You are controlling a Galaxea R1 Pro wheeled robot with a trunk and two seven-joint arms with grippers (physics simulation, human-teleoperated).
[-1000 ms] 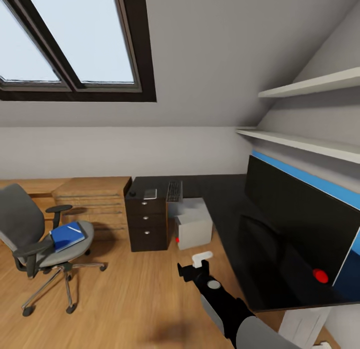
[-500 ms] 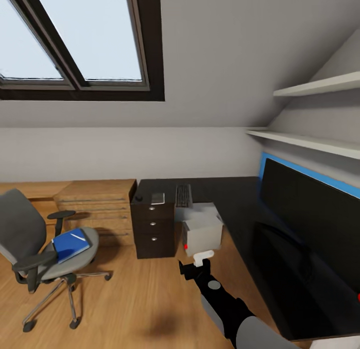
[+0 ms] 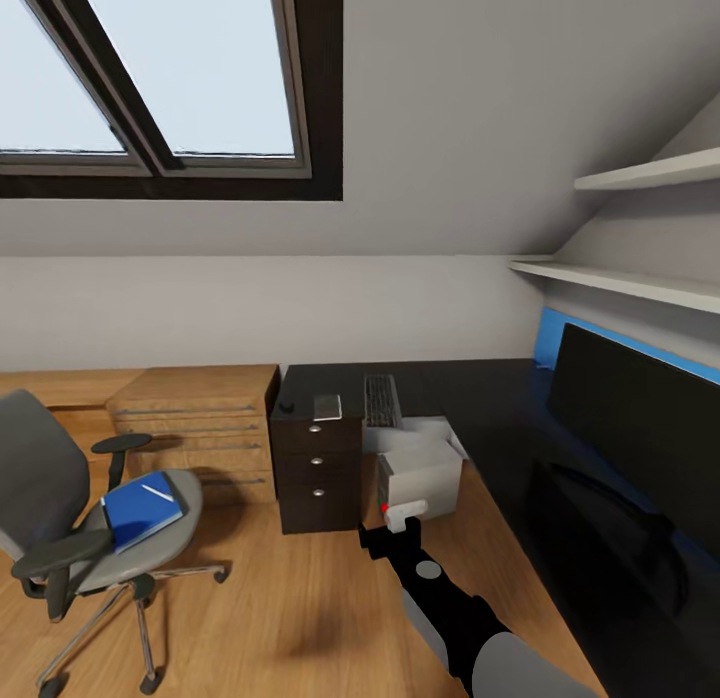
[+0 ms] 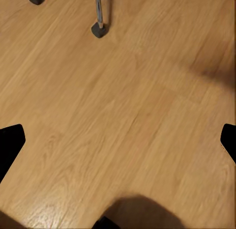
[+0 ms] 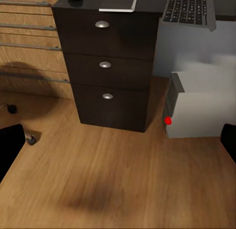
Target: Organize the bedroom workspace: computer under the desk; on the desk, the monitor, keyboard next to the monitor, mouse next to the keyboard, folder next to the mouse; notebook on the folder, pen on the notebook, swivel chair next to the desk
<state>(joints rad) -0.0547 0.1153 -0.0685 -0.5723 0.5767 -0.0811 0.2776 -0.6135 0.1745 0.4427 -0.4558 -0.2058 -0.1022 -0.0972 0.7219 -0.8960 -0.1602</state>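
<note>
The grey swivel chair (image 3: 55, 523) stands on the floor at the left, away from the desk. On its seat lies the blue folder (image 3: 140, 510) with the thin white pen (image 3: 156, 492) on top. Along the black desk (image 3: 470, 398) lie the mouse (image 3: 287, 406), the grey notebook (image 3: 328, 407) and the keyboard (image 3: 381, 400). The monitor (image 3: 640, 438) stands on the desk at the right. Beneath the desktop sits the computer (image 3: 420, 476) (image 5: 201, 106). My right gripper (image 5: 118, 145) is open over the floor, facing the drawer unit. My left gripper (image 4: 118, 143) is open above bare floor.
The black three-drawer unit (image 3: 318, 466) (image 5: 105, 67) holds up the desk's left end, and a light-wood chest (image 3: 195, 418) stands beside it. Chair castors (image 4: 98, 30) rest on the wooden floor (image 3: 280, 618). My right arm (image 3: 440, 598) reaches forward. Wall shelves (image 3: 620, 278) hang above the monitor.
The whole view has shifted: the desk and monitor slid right and nearer, so the camera moved. The monitor's red dot left the picture. My right arm keeps its pose.
</note>
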